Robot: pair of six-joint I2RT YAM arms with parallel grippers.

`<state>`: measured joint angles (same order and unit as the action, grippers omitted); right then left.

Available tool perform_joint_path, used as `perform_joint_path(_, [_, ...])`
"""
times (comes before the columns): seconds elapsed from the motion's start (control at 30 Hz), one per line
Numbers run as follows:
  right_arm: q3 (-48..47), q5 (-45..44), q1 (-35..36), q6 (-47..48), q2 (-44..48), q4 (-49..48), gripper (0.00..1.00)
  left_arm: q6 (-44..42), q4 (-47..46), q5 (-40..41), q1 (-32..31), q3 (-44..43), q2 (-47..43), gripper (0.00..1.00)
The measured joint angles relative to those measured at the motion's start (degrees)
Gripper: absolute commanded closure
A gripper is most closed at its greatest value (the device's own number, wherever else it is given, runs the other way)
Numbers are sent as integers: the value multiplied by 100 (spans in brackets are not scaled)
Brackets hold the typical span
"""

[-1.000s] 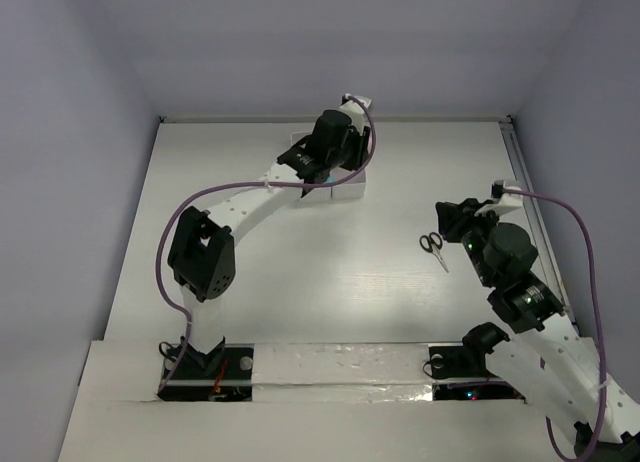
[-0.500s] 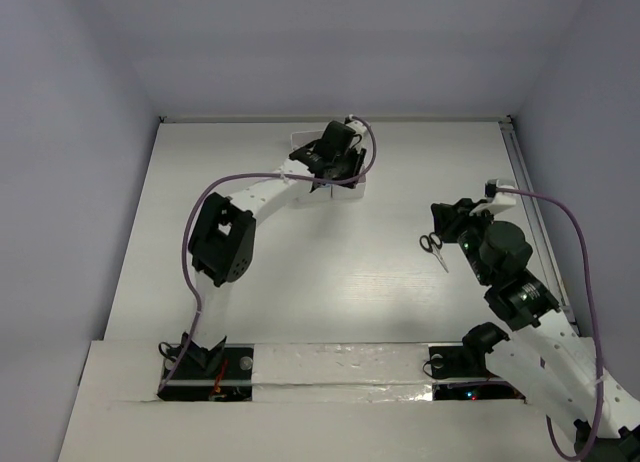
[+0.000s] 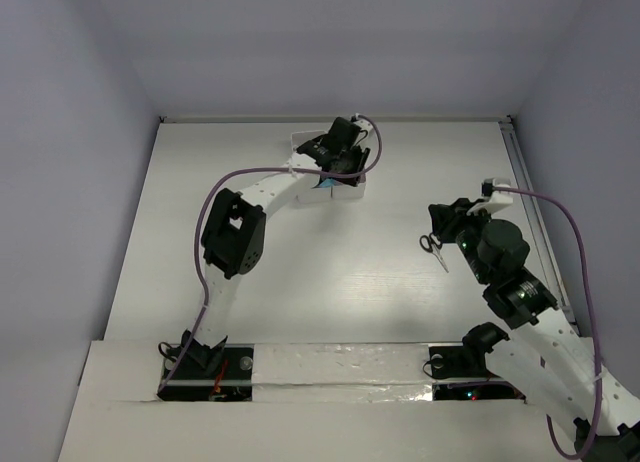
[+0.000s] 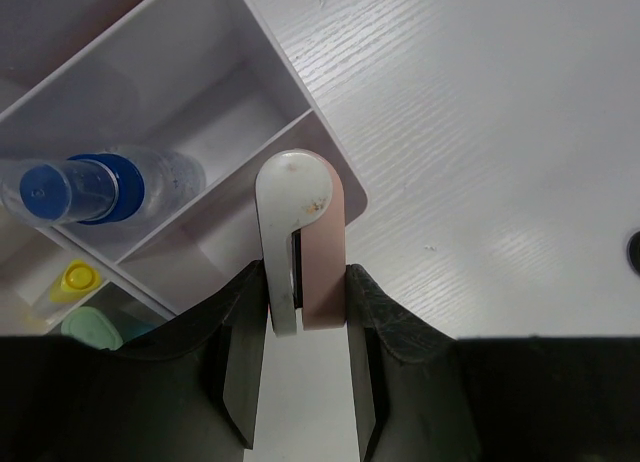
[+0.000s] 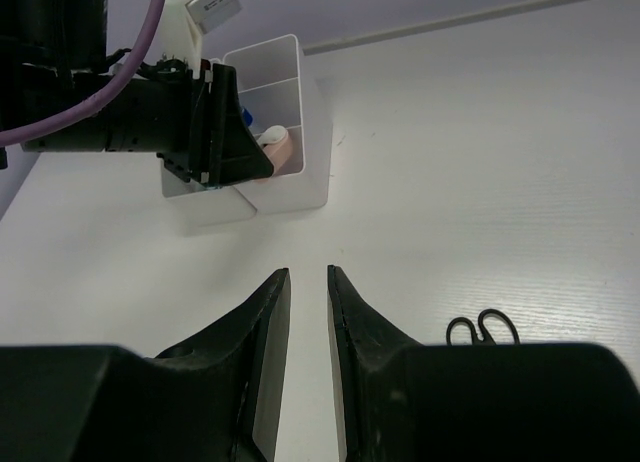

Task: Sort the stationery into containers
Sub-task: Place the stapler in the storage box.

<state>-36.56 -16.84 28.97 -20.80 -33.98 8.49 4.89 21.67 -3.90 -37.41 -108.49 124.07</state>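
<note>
Right gripper [image 5: 308, 277], lower centre of wrist view: fingers slightly apart, empty. Scissors [image 5: 482, 329] flat on table [image 5: 450, 162], lower right. Farther: left gripper [image 4: 300, 317] clamped on pink-white stapler [image 4: 300, 212], over corner compartment of organizer [image 4: 180, 52], near rim. Released here, stapler likely drops into the compartment.

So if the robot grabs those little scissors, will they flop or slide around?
Probably stiff, not floppy: the scissors look like thin hard blades with black loop handles. They lie flat on the smooth white table, so a nudge would likely make them slide rather than roll. If they are gripped by one handle only, the blades might swing open.
</note>
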Motion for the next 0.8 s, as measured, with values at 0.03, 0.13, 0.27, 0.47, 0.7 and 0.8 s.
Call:
perform_joint_path(0.03, [0, 0, 0, 0, -15, 0, 73, -4, 26, 11, 2, -4, 7, 89])
perform_joint_path(0.13, [0, 15, 0, 0, -33, 0, 72, -37, 136, 83, 4, -44, 20, 86])
perform_joint_path(0.27, [0, 33, 0, 0, -59, -2, 73, -81, 240, 256, 4, -155, 74, 80])
perform_joint_path(0.47, [0, 57, 0, 0, -94, -2, 72, -142, 382, 492, 0, -184, 76, 64])
perform_joint_path(0.7, [0, 83, 0, 0, -101, -4, 73, -173, 367, 776, 4, -184, 76, 37])
perform_joint_path(0.8, [0, 83, 0, 0, -101, -4, 73, -188, 334, 863, 15, -184, 76, 33])
